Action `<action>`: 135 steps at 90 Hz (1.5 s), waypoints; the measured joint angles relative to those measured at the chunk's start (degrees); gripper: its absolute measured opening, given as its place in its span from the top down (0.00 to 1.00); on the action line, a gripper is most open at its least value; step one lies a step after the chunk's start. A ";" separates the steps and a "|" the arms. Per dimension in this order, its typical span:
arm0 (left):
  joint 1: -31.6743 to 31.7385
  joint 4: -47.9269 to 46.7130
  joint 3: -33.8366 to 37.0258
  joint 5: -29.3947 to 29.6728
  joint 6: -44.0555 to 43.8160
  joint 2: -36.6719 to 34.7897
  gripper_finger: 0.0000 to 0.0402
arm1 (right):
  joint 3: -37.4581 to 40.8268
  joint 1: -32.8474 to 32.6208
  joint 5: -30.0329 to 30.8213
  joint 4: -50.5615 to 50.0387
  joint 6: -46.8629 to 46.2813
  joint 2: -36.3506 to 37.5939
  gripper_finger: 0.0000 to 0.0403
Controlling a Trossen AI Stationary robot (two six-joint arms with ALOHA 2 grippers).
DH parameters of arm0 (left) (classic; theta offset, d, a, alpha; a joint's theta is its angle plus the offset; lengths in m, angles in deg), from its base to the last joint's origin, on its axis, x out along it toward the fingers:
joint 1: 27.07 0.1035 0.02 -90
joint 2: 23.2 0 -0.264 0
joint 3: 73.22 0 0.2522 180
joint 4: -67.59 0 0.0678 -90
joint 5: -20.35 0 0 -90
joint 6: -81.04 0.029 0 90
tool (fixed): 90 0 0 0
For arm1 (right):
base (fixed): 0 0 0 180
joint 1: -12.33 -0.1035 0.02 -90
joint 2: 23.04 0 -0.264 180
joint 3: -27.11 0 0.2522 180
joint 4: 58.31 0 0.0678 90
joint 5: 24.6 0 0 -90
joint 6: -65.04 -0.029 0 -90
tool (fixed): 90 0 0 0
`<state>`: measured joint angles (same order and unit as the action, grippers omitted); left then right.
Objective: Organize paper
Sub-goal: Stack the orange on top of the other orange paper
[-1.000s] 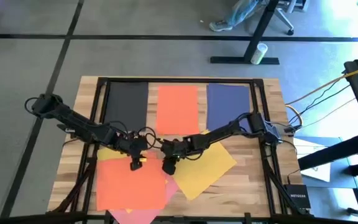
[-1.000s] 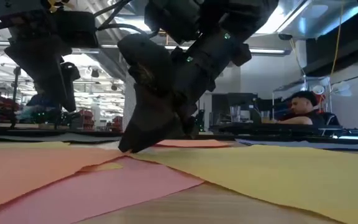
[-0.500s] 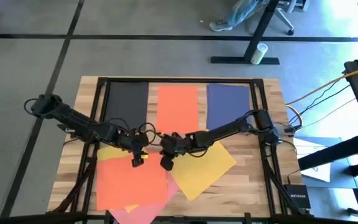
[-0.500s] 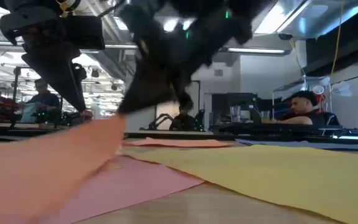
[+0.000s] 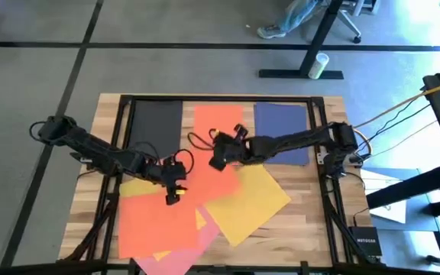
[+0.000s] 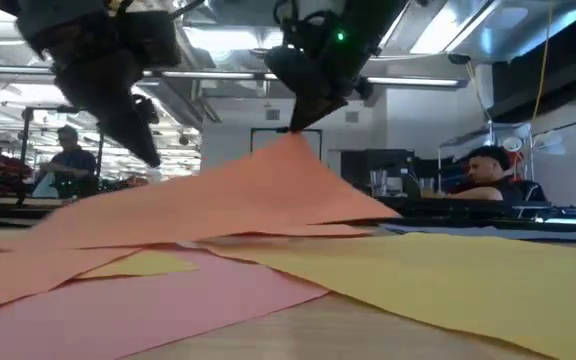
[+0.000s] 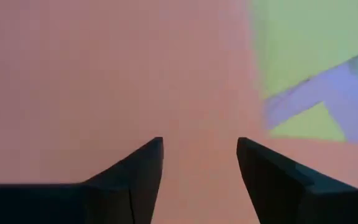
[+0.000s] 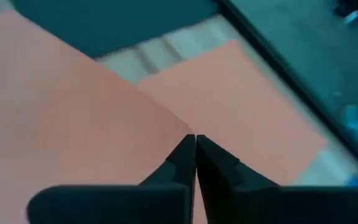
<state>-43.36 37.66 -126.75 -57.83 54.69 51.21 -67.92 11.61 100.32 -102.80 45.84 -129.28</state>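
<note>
Since half a second ago the right tool (image 5: 218, 156) is moved from the lower centre up toward the frame's centre, closed on a corner of the loose orange-red sheet (image 5: 166, 218), which is now lifted into a tent in the low view (image 6: 268, 190). The sheet is judged to be on its way to the placed orange-red sheet (image 5: 218, 122). Its long axis is run from lower left to centre, raised corner toward the top. The left tool (image 5: 174, 191) is held narrowly open, empty, above it.
</note>
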 joint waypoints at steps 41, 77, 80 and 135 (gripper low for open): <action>6.19 -0.16 0.00 5.90 4.06 0.00 0.52 | -8.47 5.55 10.61 -11.42 23.28 -0.09 1.00; 5.10 -1.95 0.00 5.86 3.09 0.00 0.52 | -8.64 8.72 8.06 -4.63 80.42 -0.11 1.00; 5.09 -2.41 0.00 5.85 3.20 -0.02 0.52 | -8.64 8.61 8.00 -3.30 83.42 -0.11 1.00; 7.90 -5.78 0.00 6.05 6.27 0.00 0.52 | -2.62 5.46 10.57 1.68 121.19 -0.85 1.00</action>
<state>-35.47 31.88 -126.75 -51.78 60.96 51.21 -70.54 17.06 110.89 -101.12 167.03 -130.14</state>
